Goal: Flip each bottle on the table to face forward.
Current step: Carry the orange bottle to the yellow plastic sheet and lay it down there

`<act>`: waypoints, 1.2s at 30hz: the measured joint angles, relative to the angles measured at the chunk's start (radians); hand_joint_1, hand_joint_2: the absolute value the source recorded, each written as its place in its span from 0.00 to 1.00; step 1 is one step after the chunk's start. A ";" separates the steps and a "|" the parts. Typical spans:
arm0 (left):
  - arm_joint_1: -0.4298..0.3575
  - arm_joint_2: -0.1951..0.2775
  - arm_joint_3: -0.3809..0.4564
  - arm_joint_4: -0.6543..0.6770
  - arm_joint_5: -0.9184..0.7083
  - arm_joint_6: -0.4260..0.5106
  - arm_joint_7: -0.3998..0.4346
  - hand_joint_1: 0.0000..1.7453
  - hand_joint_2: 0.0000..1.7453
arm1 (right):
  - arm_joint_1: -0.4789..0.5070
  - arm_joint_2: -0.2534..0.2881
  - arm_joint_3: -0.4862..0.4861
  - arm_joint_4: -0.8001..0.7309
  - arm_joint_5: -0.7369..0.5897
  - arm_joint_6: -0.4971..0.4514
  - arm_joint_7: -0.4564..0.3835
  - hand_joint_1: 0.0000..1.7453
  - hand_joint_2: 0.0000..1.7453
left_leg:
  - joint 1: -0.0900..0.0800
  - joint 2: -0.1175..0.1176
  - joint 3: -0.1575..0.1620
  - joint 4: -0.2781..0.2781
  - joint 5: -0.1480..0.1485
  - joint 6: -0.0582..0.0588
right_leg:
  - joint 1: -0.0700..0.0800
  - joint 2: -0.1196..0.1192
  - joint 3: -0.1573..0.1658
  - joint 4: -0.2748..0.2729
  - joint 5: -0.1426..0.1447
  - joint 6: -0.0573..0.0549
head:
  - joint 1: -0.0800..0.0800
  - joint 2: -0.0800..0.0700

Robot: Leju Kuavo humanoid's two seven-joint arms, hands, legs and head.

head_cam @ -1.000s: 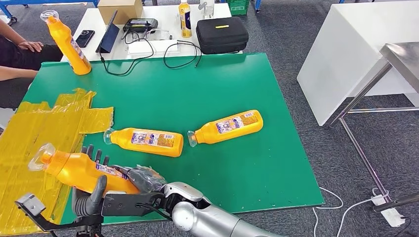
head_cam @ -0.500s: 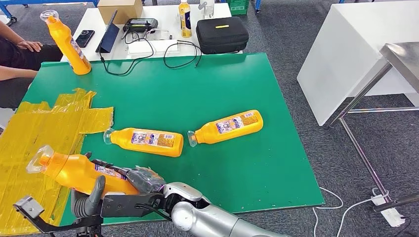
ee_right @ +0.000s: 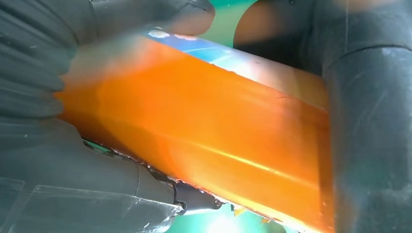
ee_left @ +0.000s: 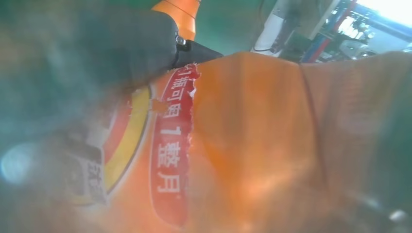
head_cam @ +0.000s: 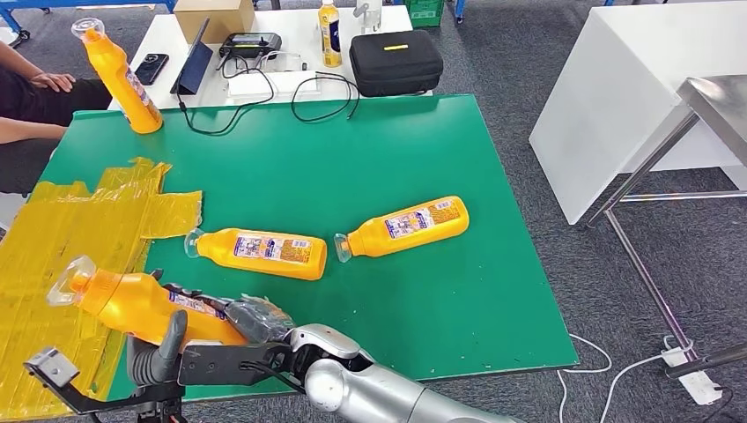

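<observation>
I'm looking across the green table, where two bottles are lying flat. Both hands, left and right, are clamping a third bottle at the near-left edge, mid-flip; next I'm rolling its label forward, I judge.

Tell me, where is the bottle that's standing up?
In the head view, the upright bottle stands at the green table's far left corner, near a person's arm and a black phone.
</observation>
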 joint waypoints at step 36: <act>-0.376 0.168 -0.007 0.087 -1.174 0.726 0.044 1.00 1.00 | 0.234 -0.037 -0.375 -0.299 0.252 -0.020 -0.156 0.00 0.00 | 0.000 -0.001 0.000 0.000 0.000 0.000 | 0.000 -0.001 0.001 0.001 0.000 0.000 | 0.000 0.000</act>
